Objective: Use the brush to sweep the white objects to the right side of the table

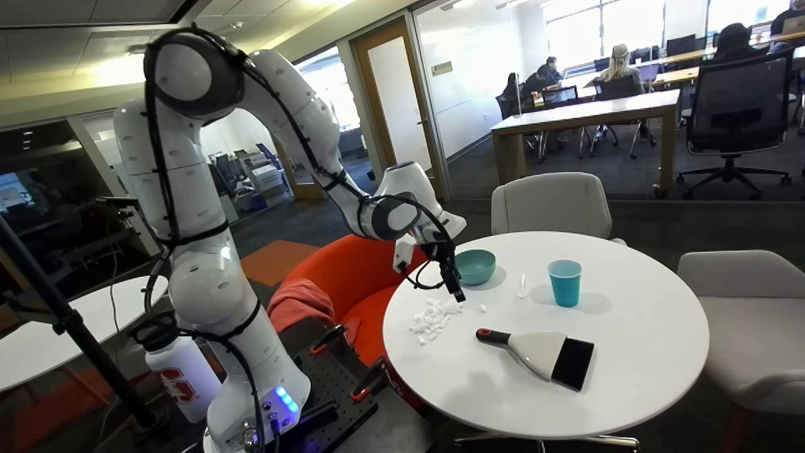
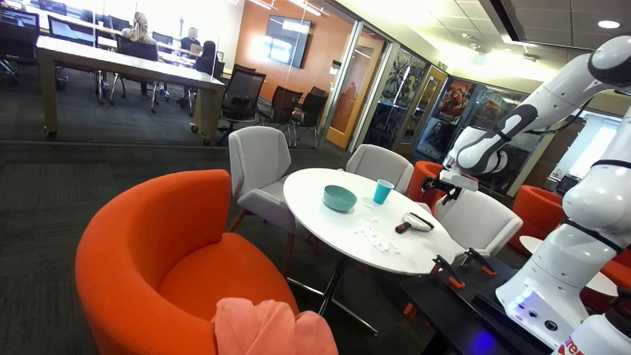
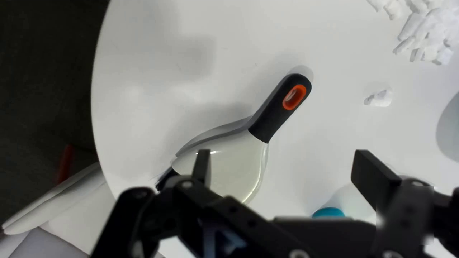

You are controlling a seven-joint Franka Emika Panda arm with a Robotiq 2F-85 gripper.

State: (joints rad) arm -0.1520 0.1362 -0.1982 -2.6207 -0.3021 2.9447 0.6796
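Two fingers [image 3: 202, 166] of the gripper [image 3: 283, 166] stand wide apart with nothing held between them, in the air above the tabletop [image 1: 648, 327]. Nearest beneath lies the brush [image 3: 238, 154], resting flat and ungrasped. In the wrist view its long axis runs on a slant: the dark handle [image 3: 276, 116] points toward the top of that view, past the line that joins the fingertips, while the pale body runs down behind one finger, and the gripper covers most of the bristle head [image 1: 573, 363].

The coming move appears to turn on that offset. The handle lies ahead of the gap rather than inside it, and it slants against the direction in which the jaws would close. A shift toward the handle, a modest turn of the wrist so that the fingers meet squarely across it, and then a descent look like the order called for. How high the gripper stands over the handle is hard to judge from these angles.

Past the handle's end, a stray white bit [image 3: 382, 98] lies by itself, and farther off sits the main heap of white objects [image 3: 426, 34]. In an exterior view the handle end is the part of the brush nearer that heap and the bristle head faces away, so the bristles would probably have to be brought round before any sweeping. Farther back, the blue cup [image 1: 565, 286] stands upright, with the teal bowl [image 1: 475, 267] apart from it, near the heap. A grey chair [image 1: 553, 204] stands beyond the tabletop's rim.
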